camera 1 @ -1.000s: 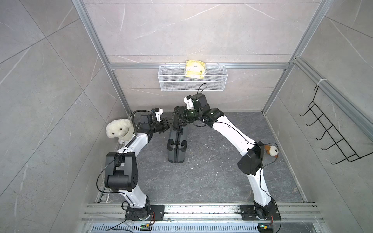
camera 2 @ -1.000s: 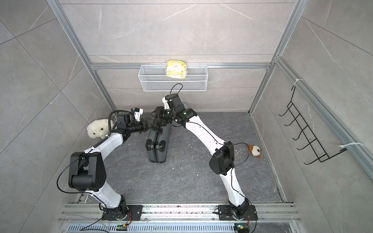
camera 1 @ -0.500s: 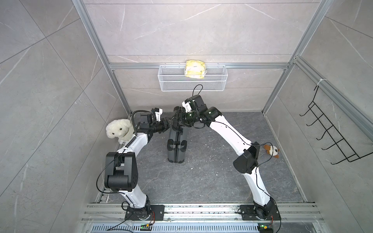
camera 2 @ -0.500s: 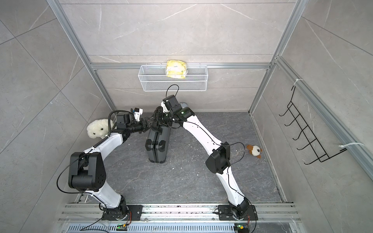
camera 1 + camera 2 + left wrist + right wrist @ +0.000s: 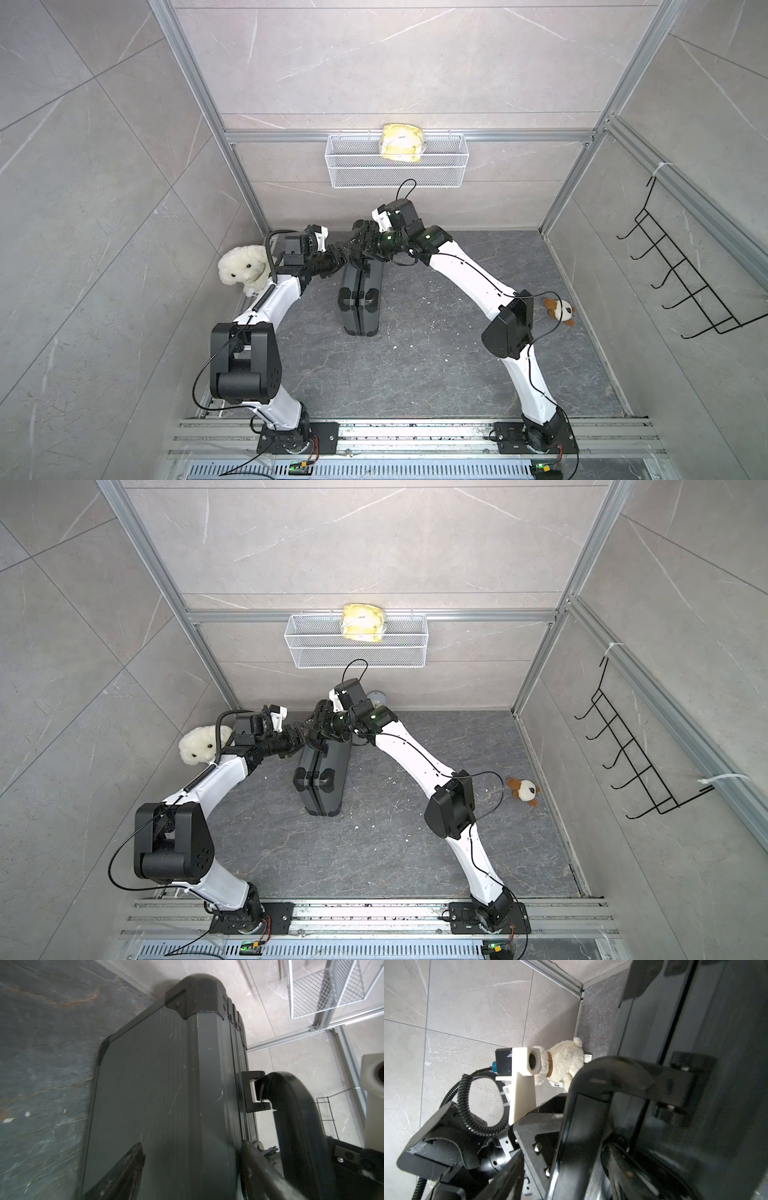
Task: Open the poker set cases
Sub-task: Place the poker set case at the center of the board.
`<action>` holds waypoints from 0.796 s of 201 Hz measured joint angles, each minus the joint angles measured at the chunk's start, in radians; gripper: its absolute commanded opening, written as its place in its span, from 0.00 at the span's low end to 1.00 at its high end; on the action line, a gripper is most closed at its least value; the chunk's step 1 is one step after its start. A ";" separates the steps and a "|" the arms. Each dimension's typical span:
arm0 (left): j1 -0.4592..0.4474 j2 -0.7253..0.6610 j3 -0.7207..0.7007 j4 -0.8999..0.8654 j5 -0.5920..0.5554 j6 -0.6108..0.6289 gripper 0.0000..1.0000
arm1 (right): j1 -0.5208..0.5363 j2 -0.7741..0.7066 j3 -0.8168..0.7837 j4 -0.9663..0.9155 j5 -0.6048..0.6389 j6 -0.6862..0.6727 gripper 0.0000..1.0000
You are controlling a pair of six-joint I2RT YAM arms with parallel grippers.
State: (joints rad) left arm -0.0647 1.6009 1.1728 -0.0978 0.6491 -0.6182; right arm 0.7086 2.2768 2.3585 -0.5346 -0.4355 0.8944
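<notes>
Top views: case (image 5: pixel 360 299) stands upright on floor (image 5: pixel 415 353).
Left pincer (image 5: pixel 193 1145): astride case edge, grip unclear.
Right pincer (image 5: pixel 360 248): beside handle (image 5: pixel 295 1115), not gripping.

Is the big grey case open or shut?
Shut. The case stands upright on its narrow edge, its two halves closed together at the seam; nothing inside shows.

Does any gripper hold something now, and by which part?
The right one does not; for the left one it cannot be told. The left gripper straddles the case at its upper edge beside the handle; the right gripper is near that handle.
</notes>
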 measured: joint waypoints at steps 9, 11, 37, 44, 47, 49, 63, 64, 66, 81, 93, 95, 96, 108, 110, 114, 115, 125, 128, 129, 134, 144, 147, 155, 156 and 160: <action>0.001 -0.011 0.000 -0.023 -0.006 0.002 0.74 | 0.000 -0.006 -0.022 0.031 0.000 0.011 0.66; 0.001 -0.014 0.000 -0.026 -0.007 0.002 0.74 | 0.000 -0.008 -0.026 0.036 0.000 0.013 0.66; -0.003 -0.052 -0.001 -0.103 0.003 0.013 0.75 | 0.000 -0.017 -0.063 0.101 0.000 0.044 0.67; -0.008 -0.061 -0.003 -0.124 0.009 0.016 0.75 | 0.000 -0.017 -0.064 0.110 0.000 0.051 0.67; -0.010 -0.066 -0.003 -0.133 0.010 0.018 0.75 | 0.000 -0.017 -0.066 0.113 0.000 0.056 0.68; -0.011 -0.069 -0.004 -0.138 0.011 0.018 0.75 | 0.000 -0.017 -0.066 0.114 0.000 0.056 0.68; -0.022 -0.085 -0.006 -0.171 0.012 0.021 0.75 | 0.000 -0.017 -0.068 0.124 0.000 0.063 0.72; -0.022 -0.086 -0.006 -0.172 0.012 0.021 0.75 | 0.000 -0.017 -0.068 0.124 0.000 0.064 0.72; -0.023 -0.088 -0.006 -0.175 0.012 0.022 0.75 | 0.000 -0.017 -0.068 0.126 0.000 0.067 0.73; -0.031 -0.097 -0.006 -0.201 0.011 0.023 0.76 | 0.000 -0.017 -0.068 0.129 0.000 0.074 0.75; -0.033 -0.101 -0.006 -0.211 0.010 0.024 0.76 | -0.001 -0.018 -0.068 0.130 0.000 0.076 0.75; -0.033 -0.101 -0.006 -0.213 0.010 0.024 0.77 | -0.001 -0.018 -0.068 0.130 0.000 0.077 0.75; -0.034 -0.101 -0.006 -0.214 0.010 0.024 0.77 | -0.001 -0.018 -0.068 0.130 0.000 0.078 0.75; -0.034 -0.103 -0.006 -0.218 0.009 0.024 0.79 | -0.001 -0.018 -0.068 0.132 0.000 0.079 0.77; -0.034 -0.103 -0.006 -0.219 0.009 0.024 0.80 | -0.001 -0.018 -0.068 0.132 0.000 0.079 0.77; -0.034 -0.103 -0.006 -0.220 0.008 0.024 0.81 | -0.001 -0.019 -0.069 0.133 0.000 0.079 0.78; -0.034 -0.103 -0.006 -0.220 0.008 0.024 0.81 | -0.001 -0.019 -0.069 0.134 0.000 0.079 0.78; -0.034 -0.103 -0.006 -0.223 0.006 0.026 0.85 | -0.001 -0.023 -0.075 0.137 0.000 0.080 0.80; -0.034 -0.103 -0.006 -0.225 0.006 0.025 0.86 | -0.001 -0.025 -0.076 0.137 0.000 0.079 0.80; -0.034 -0.103 -0.006 -0.225 0.007 0.025 0.87 | -0.001 -0.026 -0.076 0.138 0.000 0.079 0.81; -0.037 -0.103 -0.006 -0.228 0.009 0.027 0.88 | -0.001 -0.027 -0.076 0.139 0.000 0.079 0.81; -0.046 -0.103 -0.006 -0.239 0.005 0.029 0.91 | -0.001 -0.027 -0.076 0.140 -0.001 0.079 0.81; -0.049 -0.103 -0.006 -0.240 0.002 0.031 0.91 | -0.001 -0.027 -0.076 0.140 -0.002 0.079 0.81; -0.051 -0.103 -0.006 -0.245 -0.005 0.034 0.92 | -0.001 -0.027 -0.077 0.140 -0.004 0.078 0.81; -0.051 -0.103 -0.006 -0.245 -0.005 0.034 0.92 | -0.001 -0.027 -0.077 0.140 -0.004 0.078 0.81; -0.051 -0.103 -0.006 -0.247 -0.004 0.034 0.92 | -0.001 -0.027 -0.077 0.141 -0.004 0.079 0.81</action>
State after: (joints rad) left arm -0.1158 1.4975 1.1667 -0.3447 0.6449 -0.5842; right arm 0.7078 2.2494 2.2810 -0.3939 -0.4397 0.9730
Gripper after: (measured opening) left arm 0.912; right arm 0.811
